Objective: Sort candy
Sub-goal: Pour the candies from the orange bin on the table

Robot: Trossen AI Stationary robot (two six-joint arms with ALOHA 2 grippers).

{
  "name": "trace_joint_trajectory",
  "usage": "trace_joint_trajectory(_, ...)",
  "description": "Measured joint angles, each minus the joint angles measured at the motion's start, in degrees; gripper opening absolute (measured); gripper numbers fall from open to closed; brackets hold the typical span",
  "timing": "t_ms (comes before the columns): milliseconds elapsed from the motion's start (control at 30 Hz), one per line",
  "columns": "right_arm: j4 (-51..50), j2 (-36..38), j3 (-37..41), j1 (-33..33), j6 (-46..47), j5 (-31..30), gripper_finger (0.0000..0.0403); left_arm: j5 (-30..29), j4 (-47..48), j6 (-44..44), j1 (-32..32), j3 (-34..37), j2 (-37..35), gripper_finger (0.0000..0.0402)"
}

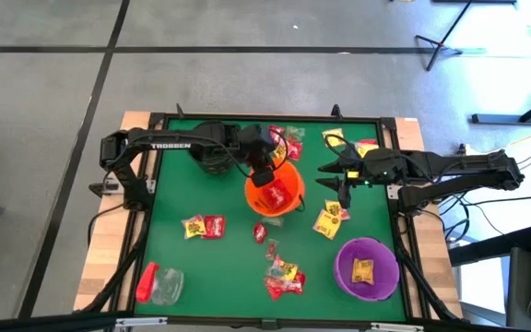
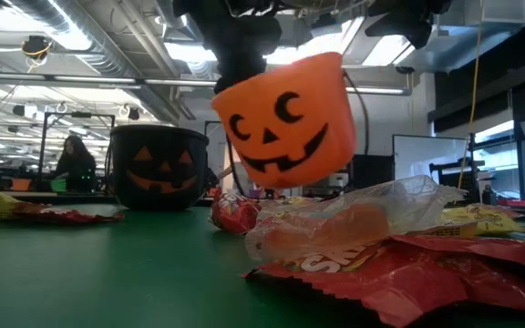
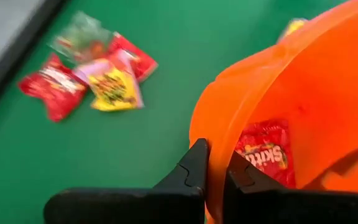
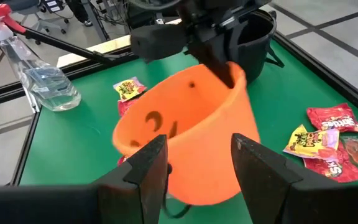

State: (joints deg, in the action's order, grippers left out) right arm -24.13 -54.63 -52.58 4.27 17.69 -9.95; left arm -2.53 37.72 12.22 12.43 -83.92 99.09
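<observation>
Over the middle of the green table (image 1: 219, 267) — a tilted orange pumpkin bucket (image 1: 273, 191) pinched at its rim by the left gripper (image 3: 216, 171).

The right gripper (image 4: 197, 163) hangs beside it, fingers spread, touching nothing. Three buckets: orange, black (image 1: 212, 157), purple (image 1: 367, 269). The candy (image 1: 204, 226) — crinkly red and yellow packets — lies scattered on the table; one red packet (image 3: 266, 152) sits inside the orange bucket, one yellow in the purple.

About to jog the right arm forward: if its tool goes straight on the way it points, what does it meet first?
Most likely the orange bucket, dead ahead of the open right tool. The left tool holds that bucket by its rim, lifted off the table. Depth is unclear.
</observation>
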Motion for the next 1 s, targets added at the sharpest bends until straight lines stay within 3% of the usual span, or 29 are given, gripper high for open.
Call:
trace_joint_trajectory(133,0.0,0.0,0.0,0.0,0.0,-0.1,0.0177,2.1,1.9,0.8,-0.1,0.0,0.0,0.0)
trace_joint_trajectory(733,0.0,0.0,0.0,0.0,0.0,-1.1,0.0177,-15.4,-9.6,-7.0,2.1,0.1,1.1,0.0)
trace_joint_trajectory(1000,-0.4,0.0,0.0,0.0,-0.2,-1.1,0.0177,-12.4,-8.9,-6.8,-1.7,3.1,2.7,0.0)
